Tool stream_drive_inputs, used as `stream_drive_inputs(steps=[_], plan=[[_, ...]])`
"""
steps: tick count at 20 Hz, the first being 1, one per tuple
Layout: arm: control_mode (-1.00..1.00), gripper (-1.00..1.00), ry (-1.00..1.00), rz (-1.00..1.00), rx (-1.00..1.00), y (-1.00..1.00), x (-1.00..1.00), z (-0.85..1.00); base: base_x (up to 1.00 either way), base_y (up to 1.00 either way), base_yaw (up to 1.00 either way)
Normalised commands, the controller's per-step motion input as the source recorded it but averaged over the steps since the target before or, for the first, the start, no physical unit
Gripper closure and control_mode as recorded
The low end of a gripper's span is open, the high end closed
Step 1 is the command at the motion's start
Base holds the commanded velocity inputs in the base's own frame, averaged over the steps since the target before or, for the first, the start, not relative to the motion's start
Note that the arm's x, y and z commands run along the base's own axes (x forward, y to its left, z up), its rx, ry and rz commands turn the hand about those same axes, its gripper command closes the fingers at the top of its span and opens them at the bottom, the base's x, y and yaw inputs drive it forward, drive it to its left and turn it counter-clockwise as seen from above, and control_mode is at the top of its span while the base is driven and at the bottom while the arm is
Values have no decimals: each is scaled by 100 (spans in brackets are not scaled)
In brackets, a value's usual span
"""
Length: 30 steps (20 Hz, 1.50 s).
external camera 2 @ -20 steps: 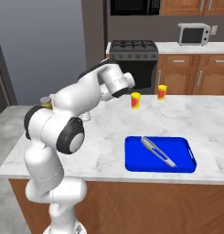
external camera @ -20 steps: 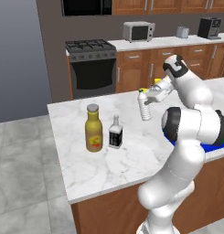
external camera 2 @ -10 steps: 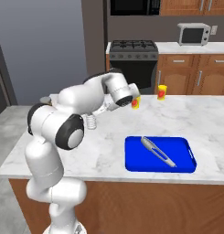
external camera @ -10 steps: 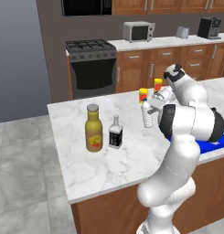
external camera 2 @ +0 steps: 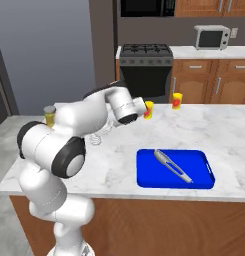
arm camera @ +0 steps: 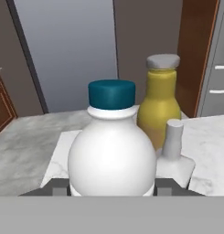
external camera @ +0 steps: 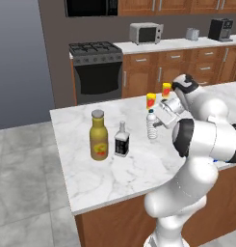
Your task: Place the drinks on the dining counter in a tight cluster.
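Observation:
My gripper (external camera: 157, 122) is shut on the tiny clear bottle (external camera: 151, 125) with a dark cap, holding it upright low over the dining counter (external camera: 114, 178). I cannot tell whether its base touches the marble. To its left stand the small dark square bottle (external camera: 121, 141) and the tall mustard-yellow bottle (external camera: 98, 136), close together. In the hand view the clear bottle (arm camera: 112, 155) sits between my fingertips (arm camera: 58, 186), with the yellow bottle (arm camera: 160, 105) and the small square bottle (arm camera: 173, 146) just behind it. My arm hides most of the bottles in the right base view, where the yellow bottle's cap (external camera 2: 49, 113) peeks out.
Two yellow-and-red cups (external camera: 150, 100) (external camera: 166, 89) stand on the counter behind the gripper. A blue cutting board (external camera 2: 204, 175) with a grey utensil (external camera 2: 171, 166) lies to the right. A stove (external camera: 96, 67) and cabinets with a microwave (external camera: 145, 33) line the back wall.
The gripper has come down with the clear bottle, from raised above the counter to close over the marble beside the other two bottles. Those two have not moved.

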Motion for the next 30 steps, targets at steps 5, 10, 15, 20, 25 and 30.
stream_drive_inputs(steps=[5,10,15,20,25,30], plan=[[-100,100,-10,0,2,23,0,-24,0,0,0],[-100,100,-8,0,18,0,0,-27,0,0,0],[-100,100,-4,0,16,0,0,-13,0,0,0],[-100,100,0,0,5,0,0,0,0,0,0],[-100,100,1,0,-2,-1,0,-2,0,0,0],[-100,100,0,0,-10,0,0,-14,0,0,0]])
